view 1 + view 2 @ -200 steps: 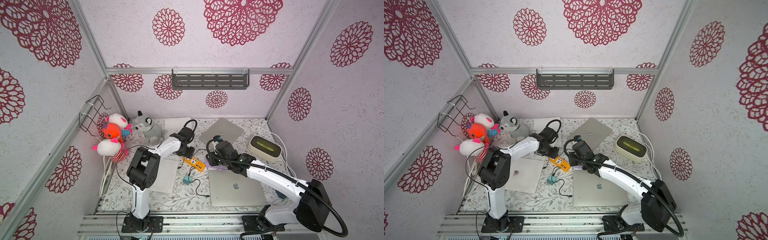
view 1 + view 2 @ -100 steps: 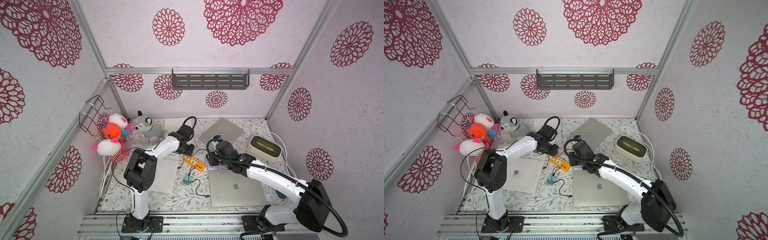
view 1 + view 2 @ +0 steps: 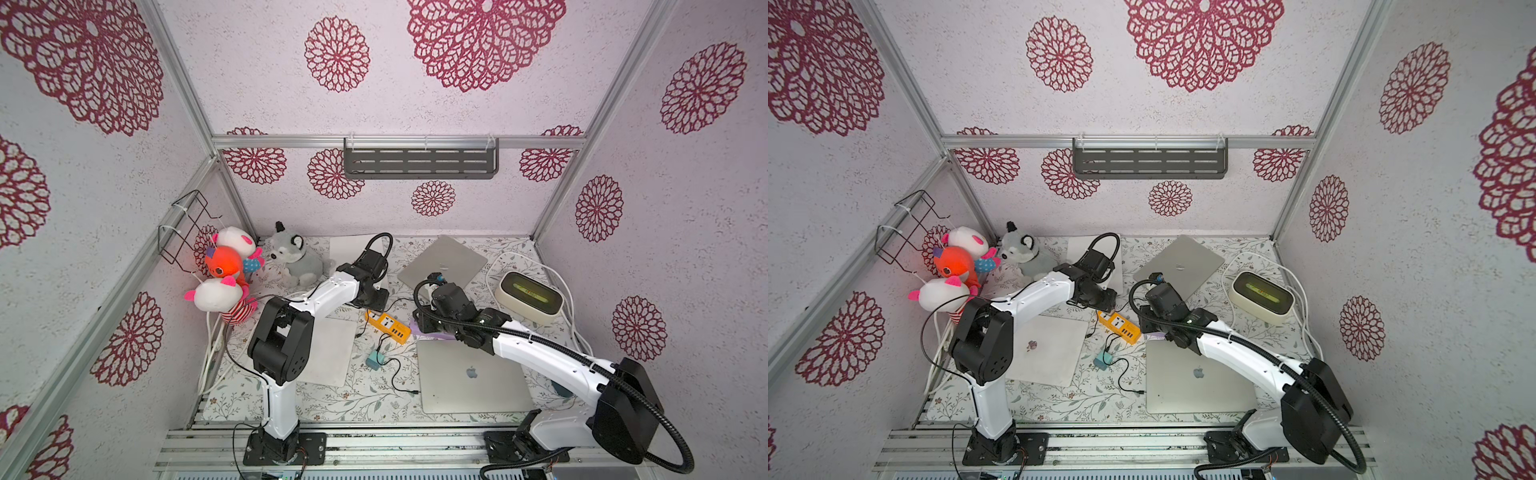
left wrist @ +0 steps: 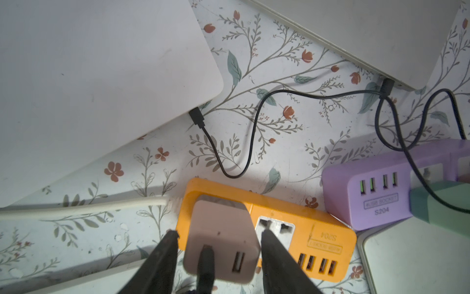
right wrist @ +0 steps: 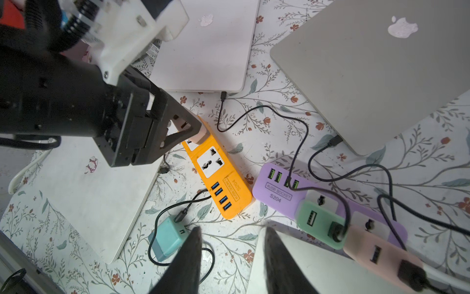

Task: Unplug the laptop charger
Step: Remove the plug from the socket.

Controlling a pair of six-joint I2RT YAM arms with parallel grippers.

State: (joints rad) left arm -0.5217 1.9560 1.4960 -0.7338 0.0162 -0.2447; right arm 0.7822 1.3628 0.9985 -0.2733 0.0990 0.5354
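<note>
Narrowly, left claw point(image 4: 218, 232) astride charger point(image 4: 221, 238), slight clearance

Overhead, the left gripper point(image 3: 374, 303) mostly hides the pink charger point(image 4: 221, 239) (its cable point(image 4: 204, 267) runs off-frame); purple strip point(image 4: 376, 183) cropped.

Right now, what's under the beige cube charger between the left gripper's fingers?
The orange plastic power strip: the beige cube charger sits on its socket nearest the white cord. Its prongs and that socket are covered; the neighbouring socket shows empty.
</note>
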